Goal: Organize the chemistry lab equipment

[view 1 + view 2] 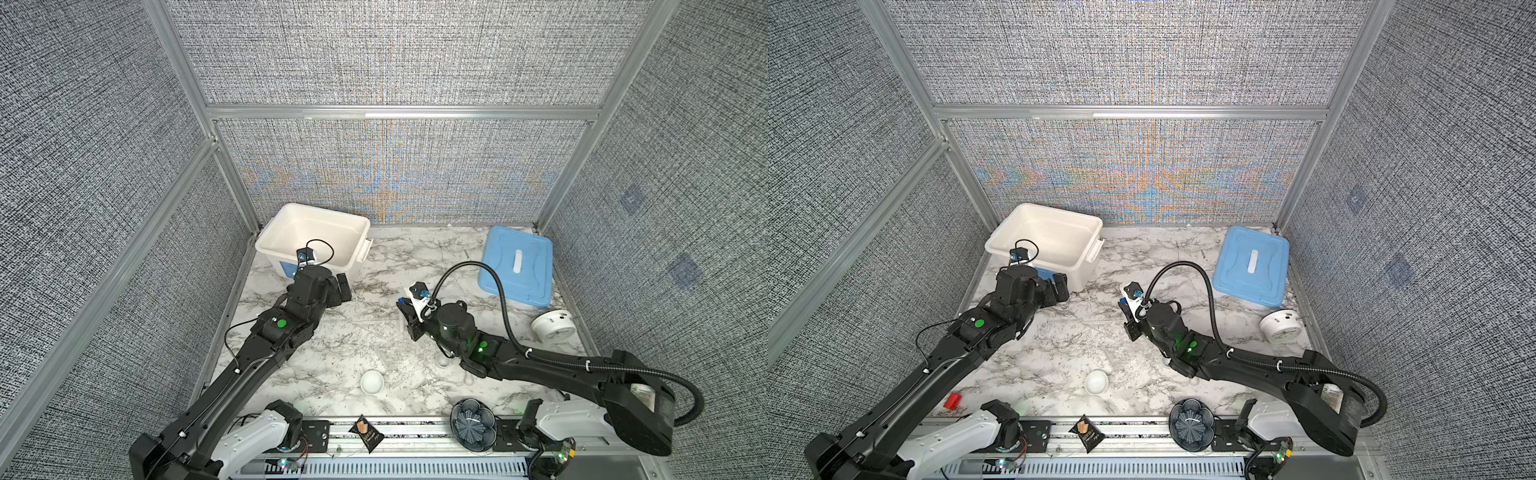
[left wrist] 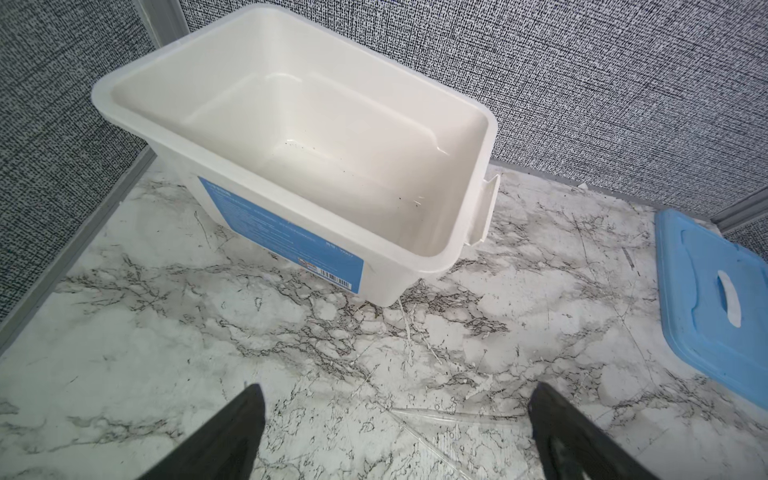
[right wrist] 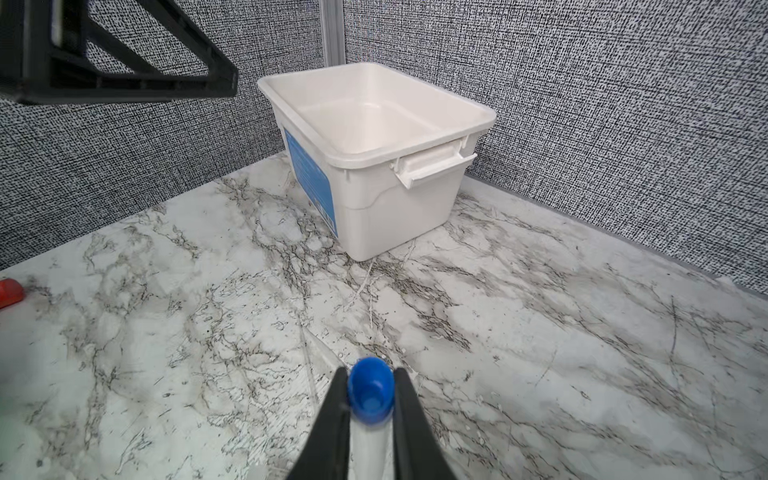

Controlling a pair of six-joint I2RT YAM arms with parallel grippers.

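Tube with blue cap (image 3: pixel 370 392) is clamped between the right fingers (image 3: pixel 332 424), over the middle of the marble desk (image 3: pixel 540 332), well apart from the white bin (image 3: pixel 374 199). The left fingers (image 2: pixel 232 432) stand wide apart near that bin. A white dish (image 1: pixel 371 381) rests toward the desk's front edge.

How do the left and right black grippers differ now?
The left gripper is wide open and empty; the right gripper is shut on a slim clear blue-capped tube. The left gripper is nearer the white plastic bin; the right gripper is mid-table. Both face the bin.
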